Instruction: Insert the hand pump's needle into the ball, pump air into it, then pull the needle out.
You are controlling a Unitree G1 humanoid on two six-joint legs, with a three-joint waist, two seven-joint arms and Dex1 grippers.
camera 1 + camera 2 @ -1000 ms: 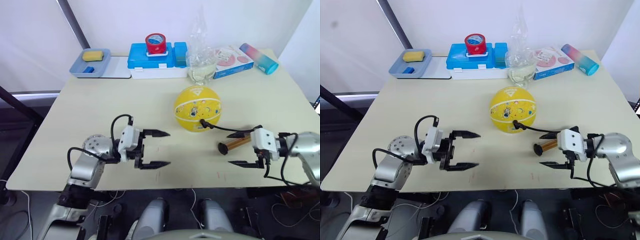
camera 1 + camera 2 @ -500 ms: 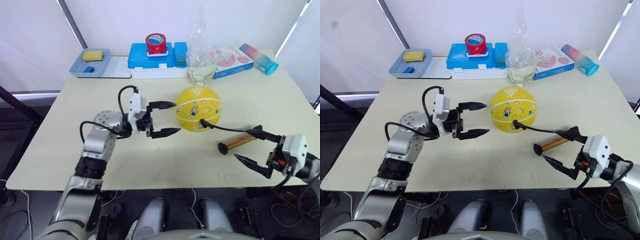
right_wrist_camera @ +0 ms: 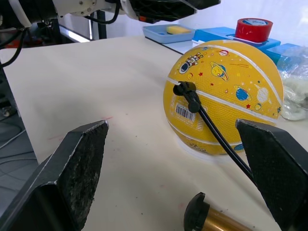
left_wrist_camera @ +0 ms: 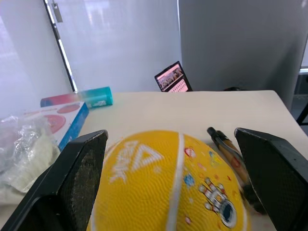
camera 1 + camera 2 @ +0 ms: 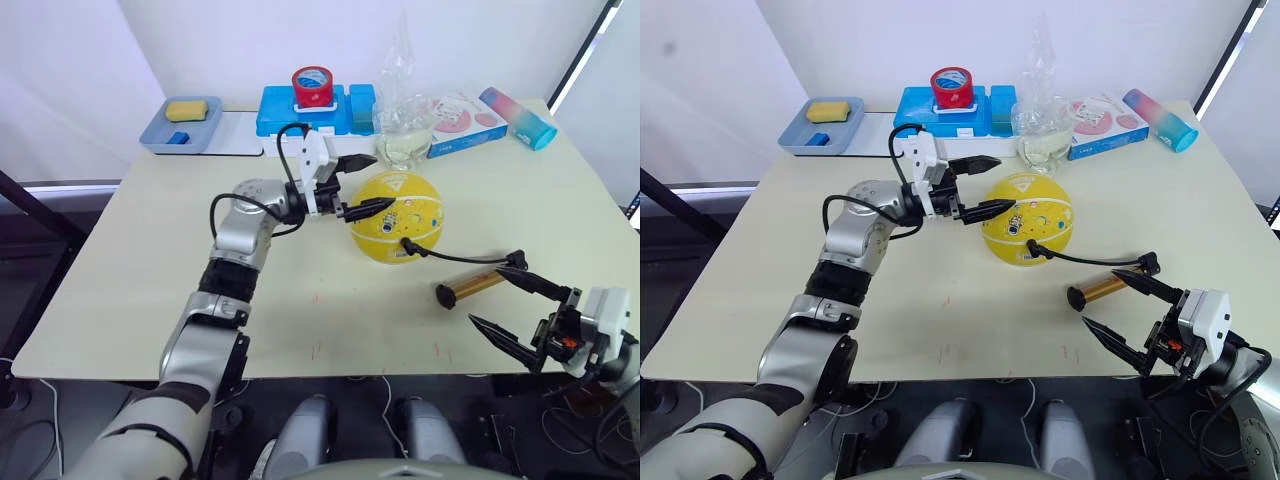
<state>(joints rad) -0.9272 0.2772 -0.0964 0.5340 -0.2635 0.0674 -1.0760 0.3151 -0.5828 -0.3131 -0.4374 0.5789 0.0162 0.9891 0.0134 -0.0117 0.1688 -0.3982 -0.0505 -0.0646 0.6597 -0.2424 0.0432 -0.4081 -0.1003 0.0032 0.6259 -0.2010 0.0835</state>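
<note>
With the needle (image 3: 185,91) seated in the ball (image 5: 395,217) mid-tabletop (image 5: 150,260), both tools open, left tool (image 5: 362,183) at its 10 o'clock, a sideways nudge could bend the needle.

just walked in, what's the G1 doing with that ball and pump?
The needle is already seated in the round yellow ball, with the hose running to the hand pump, which lies on the table with nothing holding it. The left gripper is open at the ball's upper left side, one finger over it, apparently about to steady it. The right gripper is open near the table's front edge, just short of the pump.
</note>
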